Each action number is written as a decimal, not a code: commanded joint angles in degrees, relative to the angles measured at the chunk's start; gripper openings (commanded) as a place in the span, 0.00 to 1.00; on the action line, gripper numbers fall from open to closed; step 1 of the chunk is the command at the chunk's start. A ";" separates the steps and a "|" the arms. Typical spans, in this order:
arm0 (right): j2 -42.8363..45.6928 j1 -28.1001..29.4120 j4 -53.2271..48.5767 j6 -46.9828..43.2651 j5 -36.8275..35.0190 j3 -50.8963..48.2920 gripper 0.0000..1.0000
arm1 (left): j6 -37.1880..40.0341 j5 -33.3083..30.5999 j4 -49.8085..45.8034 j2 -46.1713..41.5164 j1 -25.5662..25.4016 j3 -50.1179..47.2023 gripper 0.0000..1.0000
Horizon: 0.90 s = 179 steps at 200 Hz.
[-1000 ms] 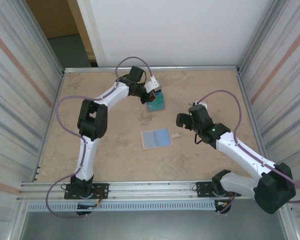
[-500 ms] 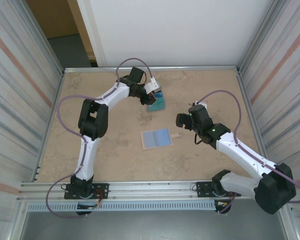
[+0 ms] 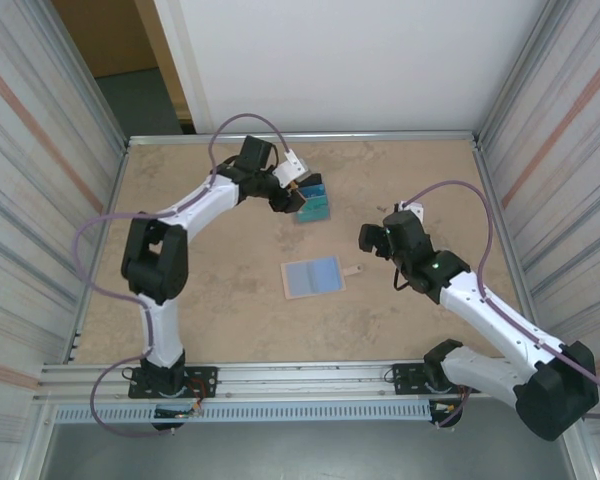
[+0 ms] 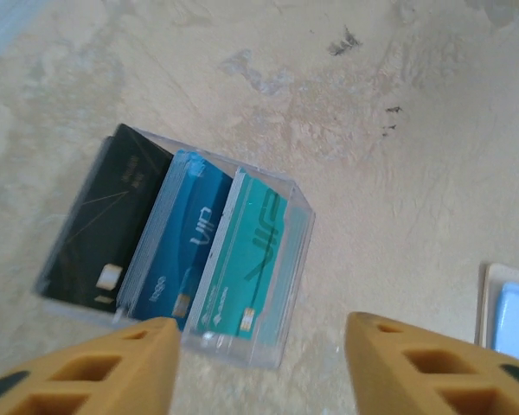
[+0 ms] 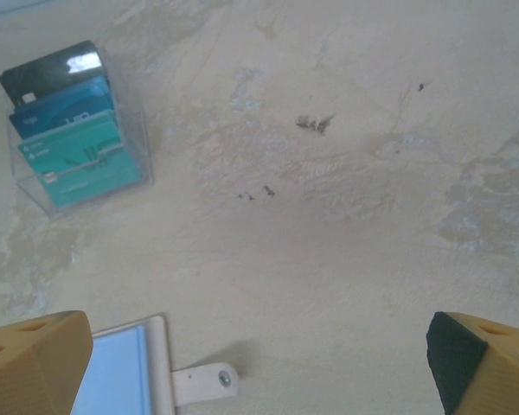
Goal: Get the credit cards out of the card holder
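Three stacks of credit cards stand in a clear plastic stand (image 3: 314, 201) at the back of the table: black (image 4: 104, 216), blue (image 4: 178, 233) and teal (image 4: 253, 259). My left gripper (image 3: 294, 198) (image 4: 259, 372) hovers just at the stand's near edge, open, with nothing between its tan fingers (image 4: 121, 367). The card holder (image 3: 313, 276) lies opened flat at mid-table, pale blue side up, its small tab (image 5: 203, 383) pointing right. My right gripper (image 3: 365, 240) (image 5: 255, 363) hangs wide open and empty over bare table, just right of the card holder (image 5: 112, 372).
Metal rails and ribbed walls (image 3: 50, 200) close in the table on the left, right and back. Bare tabletop (image 3: 420, 170) stretches to the right of the stand and in front of the card holder.
My left gripper has gone from shut to open at the stand. The left arm's elbow has swung out to the left. The right arm has shifted slightly to the right.
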<state>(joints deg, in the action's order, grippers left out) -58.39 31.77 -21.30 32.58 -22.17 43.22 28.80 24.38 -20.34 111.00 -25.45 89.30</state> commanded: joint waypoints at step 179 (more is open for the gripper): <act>8.69 -18.59 19.89 -11.63 -1.96 -15.82 0.99 | -24.58 -38.49 42.84 -46.14 14.99 -63.51 0.99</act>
<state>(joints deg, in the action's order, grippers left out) -51.27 13.45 -13.50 27.92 -26.98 31.70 6.81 -13.26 14.35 66.32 -14.00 29.02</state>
